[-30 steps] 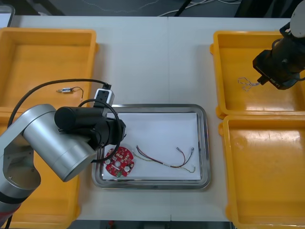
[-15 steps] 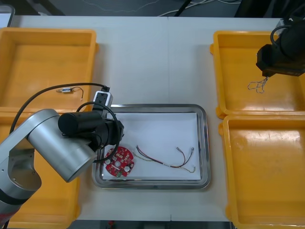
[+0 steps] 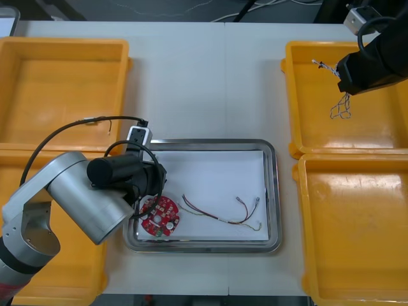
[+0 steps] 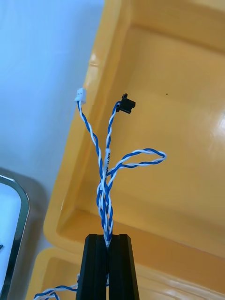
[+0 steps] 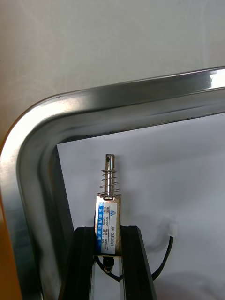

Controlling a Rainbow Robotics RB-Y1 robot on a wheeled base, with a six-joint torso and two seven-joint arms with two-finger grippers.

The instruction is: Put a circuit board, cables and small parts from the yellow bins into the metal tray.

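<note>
From my console, the desk (image 3: 210, 76) carries yellow bins (image 3: 299, 95) either side of the tray (image 3: 274, 191). The left end effector (image 5: 108, 232) hangs just inside the tray's left rim, near a corner, clamped on a part (image 5: 108, 206) over the white lining. The right end effector (image 4: 108, 241) is well right of the tray, pinched on the blue and white cable (image 4: 104, 192), whose loops dangle above a bin. In the tray lie the board (image 3: 159, 217), by its left rim, and a red and yellow cable (image 3: 220, 217) mid-tray. I judge the left drop comes first: I'd lower until the part rests on the lining, clear of rim and board, then release. The cable I'd carry high enough for its loops to clear the tray's rim.
</note>
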